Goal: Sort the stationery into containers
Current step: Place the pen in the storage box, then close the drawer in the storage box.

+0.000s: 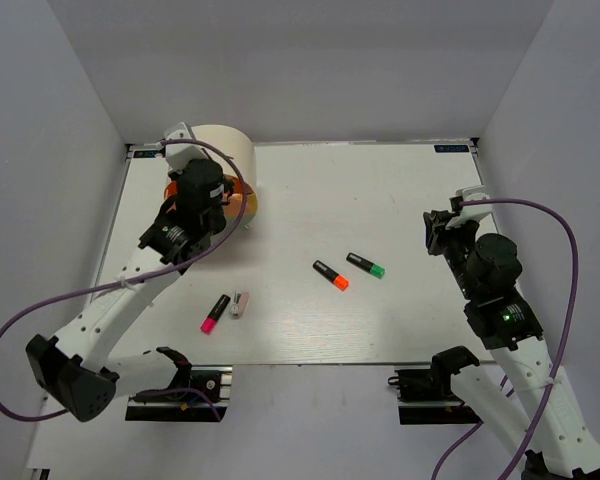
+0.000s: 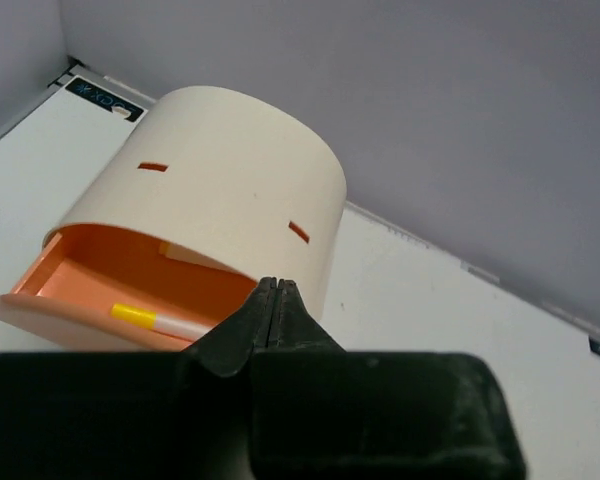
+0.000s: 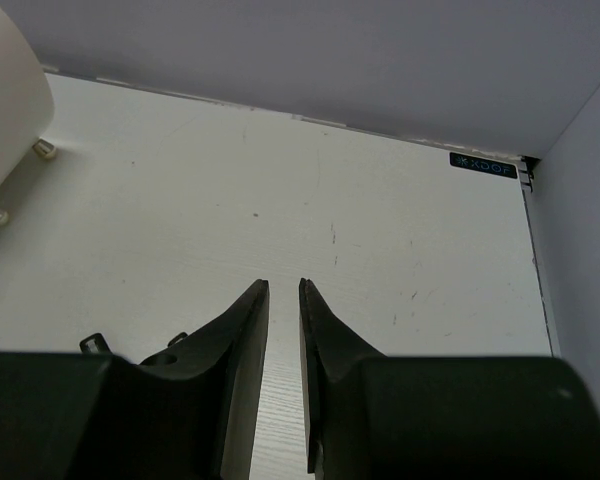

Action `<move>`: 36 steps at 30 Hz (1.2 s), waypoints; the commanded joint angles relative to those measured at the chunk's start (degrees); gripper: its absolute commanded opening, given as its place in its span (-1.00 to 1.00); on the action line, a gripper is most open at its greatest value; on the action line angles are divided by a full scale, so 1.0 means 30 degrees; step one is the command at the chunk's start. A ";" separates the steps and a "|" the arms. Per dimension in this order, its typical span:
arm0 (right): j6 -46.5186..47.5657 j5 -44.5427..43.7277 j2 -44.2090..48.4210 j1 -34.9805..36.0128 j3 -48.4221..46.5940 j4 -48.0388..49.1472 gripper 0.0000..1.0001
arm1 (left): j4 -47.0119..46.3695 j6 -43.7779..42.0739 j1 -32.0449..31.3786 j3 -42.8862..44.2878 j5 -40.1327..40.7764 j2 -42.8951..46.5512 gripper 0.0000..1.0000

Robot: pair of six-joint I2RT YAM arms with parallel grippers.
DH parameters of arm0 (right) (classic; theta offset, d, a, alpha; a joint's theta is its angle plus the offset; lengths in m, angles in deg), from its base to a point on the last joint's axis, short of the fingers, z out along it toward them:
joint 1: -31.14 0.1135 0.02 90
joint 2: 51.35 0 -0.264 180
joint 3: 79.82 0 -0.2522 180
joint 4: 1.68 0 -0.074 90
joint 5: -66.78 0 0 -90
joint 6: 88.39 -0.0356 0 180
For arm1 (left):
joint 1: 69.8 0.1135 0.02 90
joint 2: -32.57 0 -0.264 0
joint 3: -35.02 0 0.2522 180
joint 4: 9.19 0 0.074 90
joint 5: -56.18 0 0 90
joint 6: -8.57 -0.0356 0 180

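The cream cylindrical box [image 1: 223,146] stands at the far left with its orange drawer [image 1: 245,206] pulled open. In the left wrist view the orange drawer [image 2: 90,275] holds a cream stick with a yellow tip [image 2: 158,320]. My left gripper [image 2: 273,286] is shut and empty, right at the drawer's open end beside the box [image 2: 230,190]; it also shows in the top view [image 1: 227,200]. On the table lie a pink-capped highlighter [image 1: 215,313], a stubby white-pink piece [image 1: 240,304], an orange-capped highlighter [image 1: 331,275] and a green-capped highlighter [image 1: 366,265]. My right gripper [image 1: 438,228] is slightly open and empty at the right.
The white table [image 1: 380,200] is walled on the left, back and right. In the right wrist view my right gripper [image 3: 283,287] hovers over bare tabletop, with the box's side [image 3: 5,110] and two small knobs [image 3: 45,149] at the far left.
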 commanded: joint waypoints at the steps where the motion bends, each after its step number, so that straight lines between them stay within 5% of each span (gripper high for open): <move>1: 0.0127 -0.0134 -0.0026 0.0136 0.0182 0.1033 -0.50 | 0.1680 -0.2025 0.0120 -0.1113 -0.3730 0.1292 -0.89; 3: 0.0098 -0.0192 -0.0084 0.0166 0.0182 0.1033 -0.50 | 0.3228 -0.2025 0.0120 -0.1611 -0.5251 0.1876 -0.80; 8: 0.0127 -0.0076 -0.0172 0.0167 0.0212 0.1032 -0.50 | 0.6311 -0.1614 0.0120 -0.1992 -0.7664 0.1880 -0.18; 14: 0.0098 -0.0017 -0.0173 0.0225 0.0240 0.0974 -0.48 | 0.5320 -0.2579 0.0354 -0.4537 -0.8717 0.3783 0.21; 36: 0.0361 -0.0250 0.0002 0.0313 0.0416 0.1179 -0.48 | 0.2422 -0.3519 0.4397 -0.3957 -0.7723 0.0327 0.35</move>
